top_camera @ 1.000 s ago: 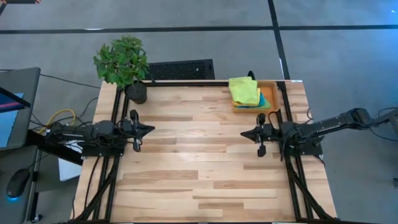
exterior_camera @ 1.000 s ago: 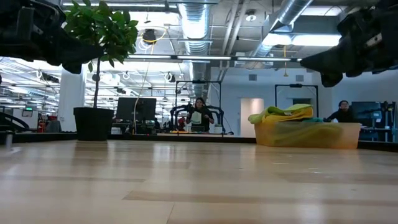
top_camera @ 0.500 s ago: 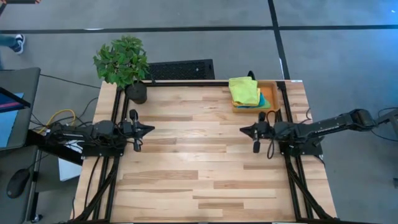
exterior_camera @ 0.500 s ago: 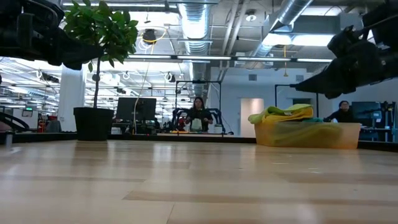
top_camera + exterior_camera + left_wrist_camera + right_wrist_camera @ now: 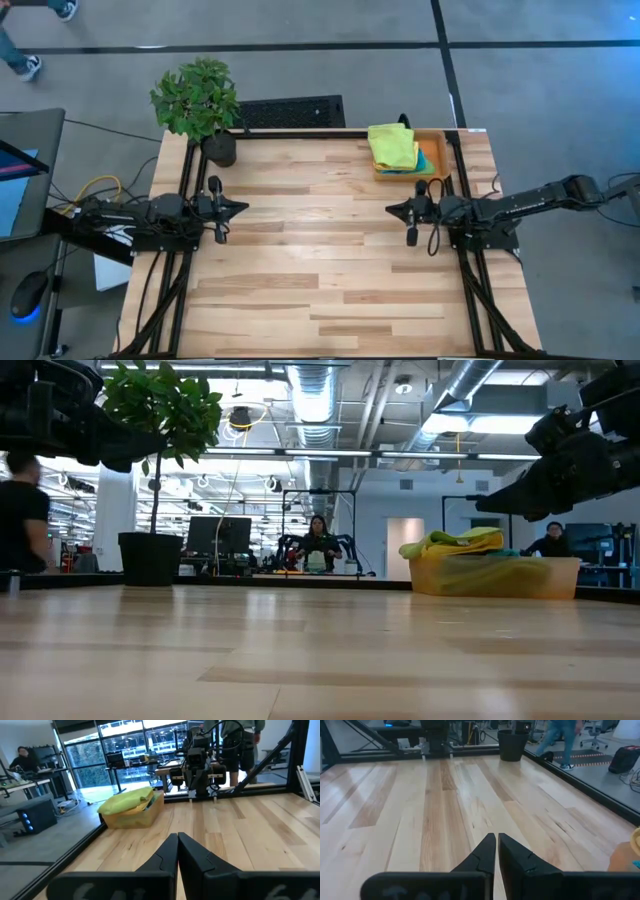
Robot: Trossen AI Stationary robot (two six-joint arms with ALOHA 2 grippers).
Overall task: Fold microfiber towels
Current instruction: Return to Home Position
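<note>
The table is pale wood in long glued strips, smooth, with a soft sheen that mirrors the ceiling lights. Matt black metal rails edge the table. At the table's far right corner, the tray looks like translucent orange plastic, and the towels heaped in it are soft, matt cloth. The left gripper and right gripper look like matt black plastic.
</note>
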